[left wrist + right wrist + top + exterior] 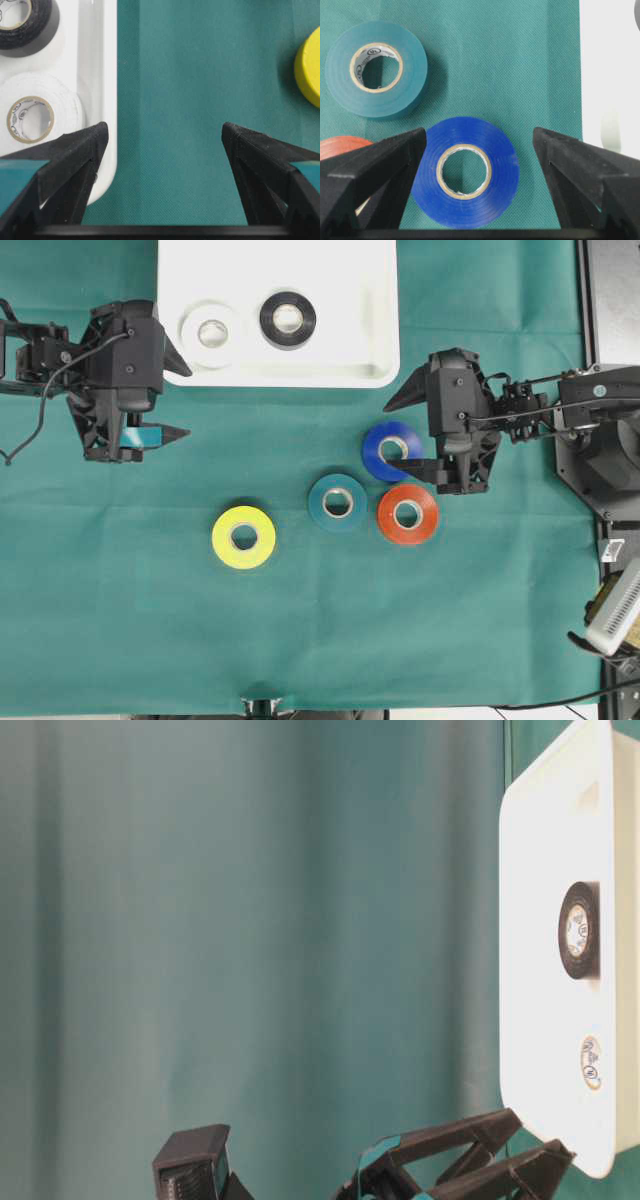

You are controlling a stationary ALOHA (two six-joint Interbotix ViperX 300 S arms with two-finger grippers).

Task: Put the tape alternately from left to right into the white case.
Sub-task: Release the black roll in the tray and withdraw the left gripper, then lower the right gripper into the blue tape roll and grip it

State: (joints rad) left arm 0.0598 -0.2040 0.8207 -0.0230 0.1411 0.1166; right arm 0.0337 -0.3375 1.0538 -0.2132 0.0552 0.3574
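The white case (340, 280) lies at the far middle of the green cloth, with a white tape (211, 333) and a black tape (288, 319) side by side in it. On the cloth lie the blue tape (377, 443), teal tape (337, 502), orange-red tape (408, 513) and yellow tape (244, 537). My right gripper (405, 432) is open and low, its fingers either side of the blue tape (505, 170) without touching it. By the case's left corner (105, 75), my left gripper (165, 135) is open over bare cloth and holds nothing.
Teal tape (410, 70) and orange-red tape (340, 145) lie close beside the blue one. The case's edge (610, 65) is just past my right gripper. Yellow tape (310, 67) lies apart. A black frame (610, 300) and a pale device (615, 610) stand along the right edge.
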